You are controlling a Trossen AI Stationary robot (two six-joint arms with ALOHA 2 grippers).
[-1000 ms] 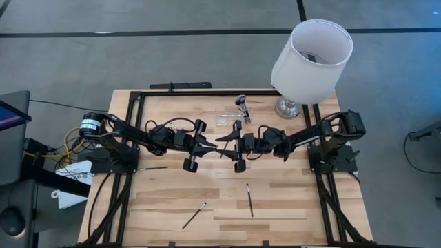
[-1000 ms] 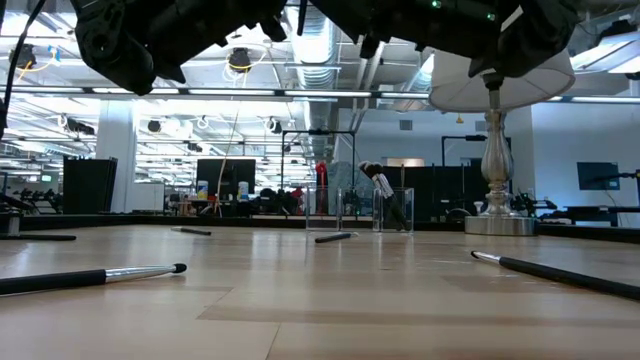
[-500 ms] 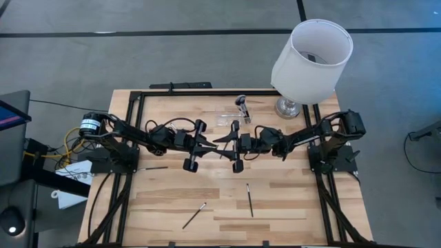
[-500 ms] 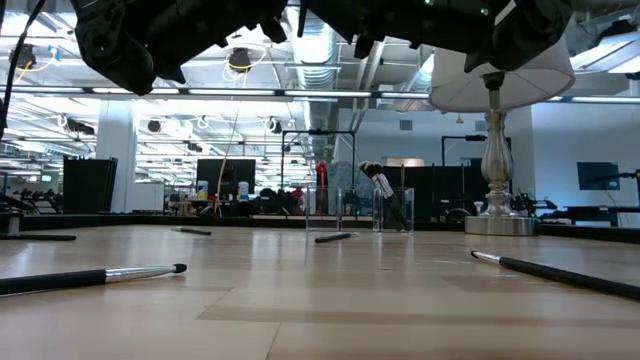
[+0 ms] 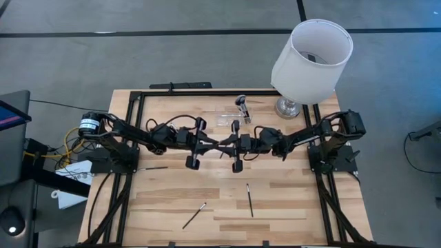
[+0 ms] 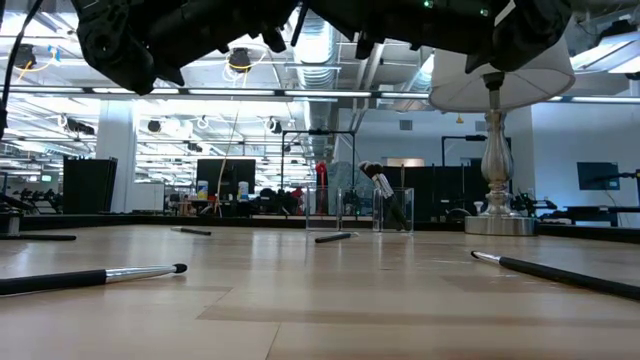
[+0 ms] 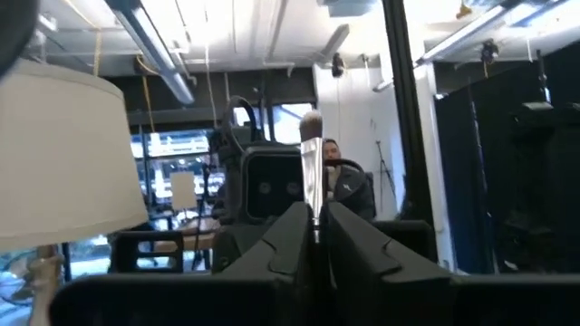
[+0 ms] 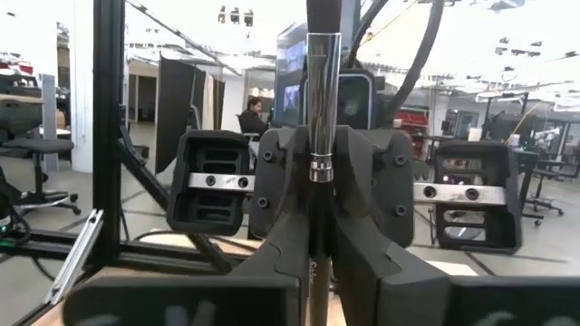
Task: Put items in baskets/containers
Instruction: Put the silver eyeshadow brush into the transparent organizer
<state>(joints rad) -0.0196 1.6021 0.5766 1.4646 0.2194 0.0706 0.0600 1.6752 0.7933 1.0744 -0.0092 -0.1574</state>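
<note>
High view shows both grippers meeting in the air above the middle of the wooden surface (image 5: 172, 200). Left gripper (image 5: 215, 145) and right gripper (image 5: 224, 144) almost touching, tip to tip. Right wrist view: right fingers (image 8: 362, 263) clamped on a makeup brush (image 8: 322, 109) with a shiny silver band. Left wrist view: left fingers (image 7: 349, 240) squeezed on the same thin brush too. Looks like a hand-over from one arm to the other.

Clear plastic organizer (image 5: 229, 117) near the back of the surface, close to the white lamp (image 5: 311, 58). One brush (image 5: 242, 108) standing in it already.

Still left out: two black brushes (image 5: 249, 200) at the front, one more black brush (image 5: 153, 167) by the left arm. Task partly done, more brushes to go.
</note>
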